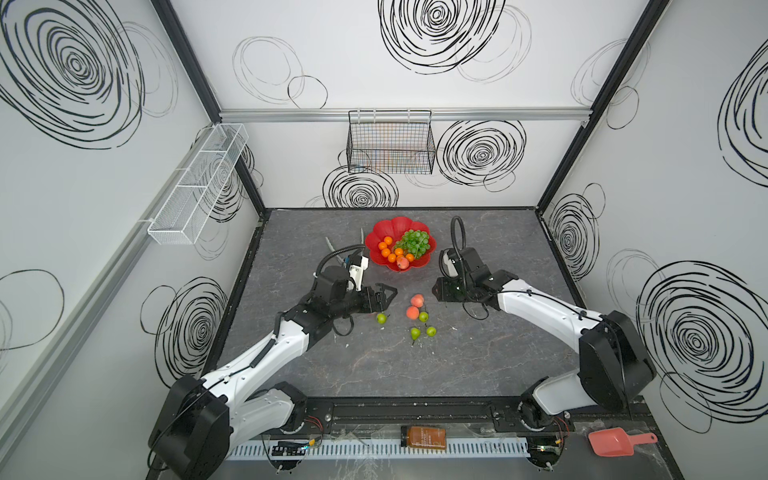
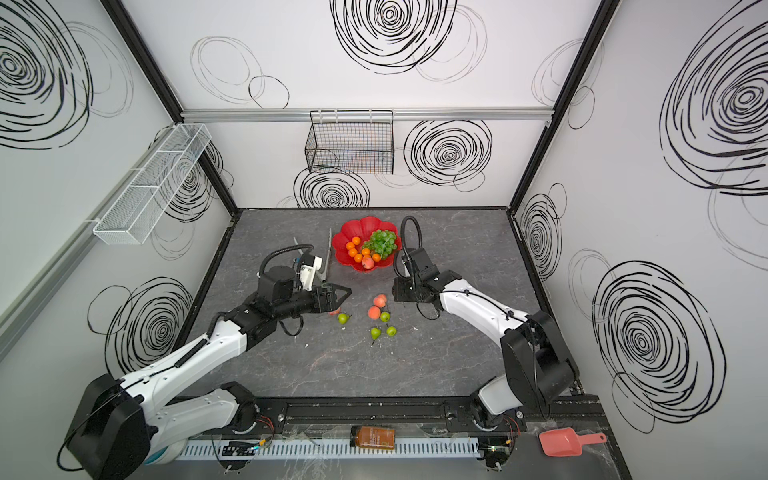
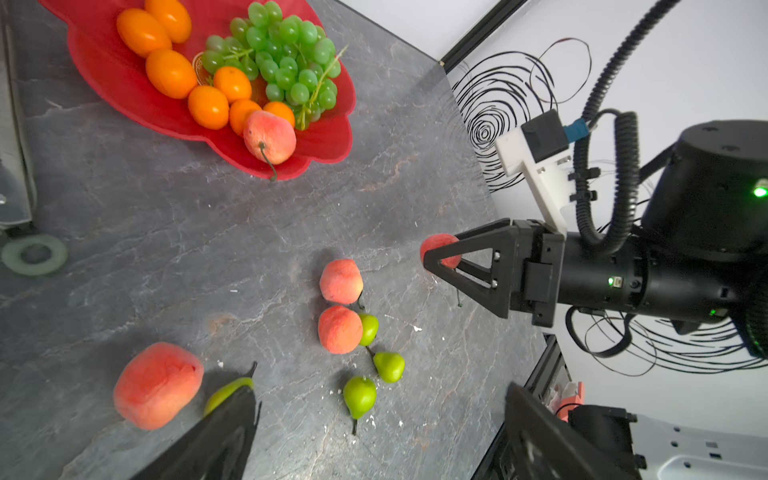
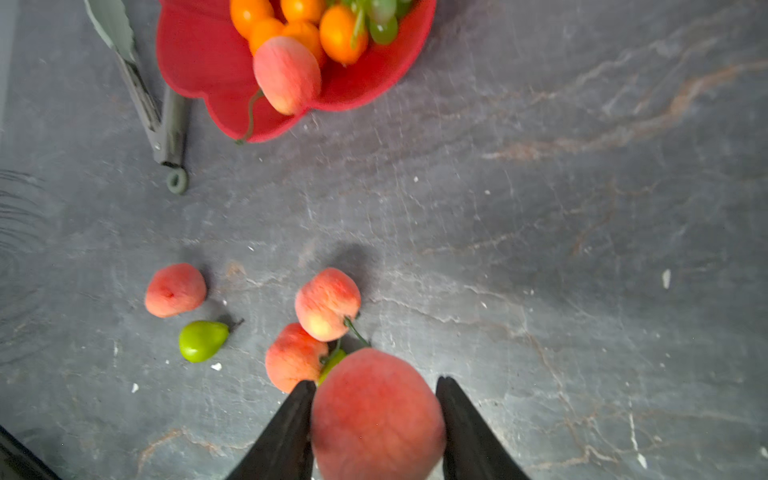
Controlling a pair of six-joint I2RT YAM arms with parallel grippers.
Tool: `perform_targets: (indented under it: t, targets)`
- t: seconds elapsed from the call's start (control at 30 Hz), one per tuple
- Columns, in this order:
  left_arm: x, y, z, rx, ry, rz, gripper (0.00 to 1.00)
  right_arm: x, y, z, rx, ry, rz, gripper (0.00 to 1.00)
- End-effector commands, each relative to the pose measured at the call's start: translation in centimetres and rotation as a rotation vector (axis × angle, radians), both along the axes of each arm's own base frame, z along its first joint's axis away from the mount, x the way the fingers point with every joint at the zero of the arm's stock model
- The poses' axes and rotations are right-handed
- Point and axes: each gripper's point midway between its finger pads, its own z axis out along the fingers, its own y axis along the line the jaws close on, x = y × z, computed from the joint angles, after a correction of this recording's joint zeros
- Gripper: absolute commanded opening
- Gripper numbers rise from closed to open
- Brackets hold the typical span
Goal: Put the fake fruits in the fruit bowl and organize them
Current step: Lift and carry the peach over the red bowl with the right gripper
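While the left gripper hangs with jaws spread and empty over a pink-orange plastic peach and a small green plastic pear on the grey marbled tabletop, two more peaches and three pears lie loose at centre. Farther back sits the glossy red scalloped fruit bowl — already carrying round orange tangerines, a bunch of green grapes and one peach on its near rim. At right, the right gripper clamps another peach; the bowl lies beyond it and slightly left — a short carry, likely this arm's.
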Motion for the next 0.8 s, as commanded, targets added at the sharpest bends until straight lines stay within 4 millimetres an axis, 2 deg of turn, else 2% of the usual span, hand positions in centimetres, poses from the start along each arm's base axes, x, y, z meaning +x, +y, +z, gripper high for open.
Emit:
perform_targets:
  t: [0.0,0.2,0.3,0.57,0.77]
  targets:
    - [1.6,-0.1,2.8,-0.023,-0.077,-0.024,0.96,1.2,0.4,0.5,-0.018,-0.001,0.013,0.49]
    - [3.9,0.5,3.9,-0.016,-0.096,-0.007,0.96,4.1,1.6,2.3,-0.017,-0.037,0.024,0.49]
    - [5.2,1.0,3.9,-0.004,-0.098,0.01,0.96,5.4,2.3,2.4,-0.02,-0.036,0.042,0.49]
    - [8.6,1.4,3.2,0.02,-0.088,0.036,0.96,9.3,4.6,1.6,-0.05,-0.023,0.08,0.49]
    - [10.6,2.9,2.3,0.022,-0.075,0.101,0.96,11.6,5.3,0.0,-0.08,-0.007,0.076,0.49]
